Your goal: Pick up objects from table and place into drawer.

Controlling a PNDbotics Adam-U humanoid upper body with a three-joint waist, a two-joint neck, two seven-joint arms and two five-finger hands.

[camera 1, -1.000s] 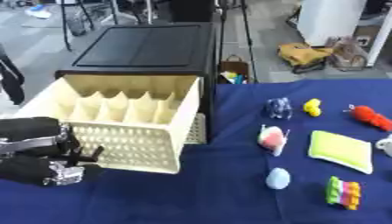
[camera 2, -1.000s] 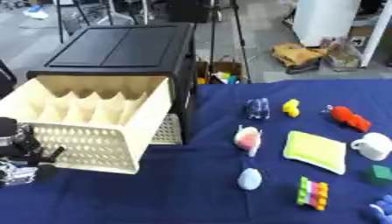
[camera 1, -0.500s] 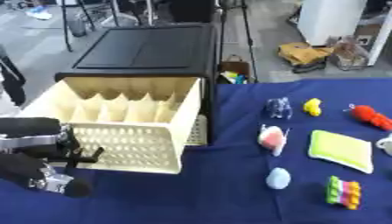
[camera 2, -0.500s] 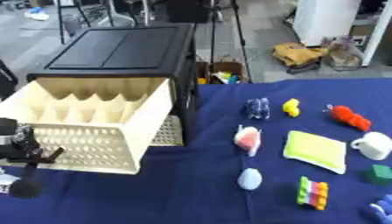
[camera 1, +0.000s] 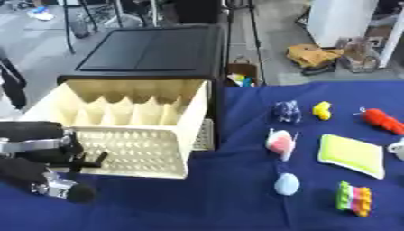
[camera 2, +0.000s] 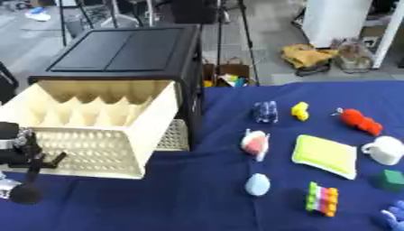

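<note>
A cream drawer (camera 1: 134,153) with inner dividers stands pulled out of a black cabinet (camera 1: 150,49) at the table's left. My left hand (camera 1: 49,184) hangs low at the near left, just in front of the drawer's lattice front and holding nothing I can see. On the blue cloth to the right lie a purple-blue toy (camera 1: 287,111), a yellow duck (camera 1: 321,110), a red toy (camera 1: 380,119), a pink and white toy (camera 1: 280,143), a yellow-green pad (camera 1: 351,154), a pale blue egg (camera 1: 286,184) and a striped block (camera 1: 353,197). My right hand does not show.
A white mug (camera 2: 386,150) and a green cube (camera 2: 389,179) sit at the right edge, with a blue thing (camera 2: 391,217) in the near right corner. Bags and stands crowd the floor beyond the table.
My left hand has barely moved. The drawer and the toys have stayed where they were.
</note>
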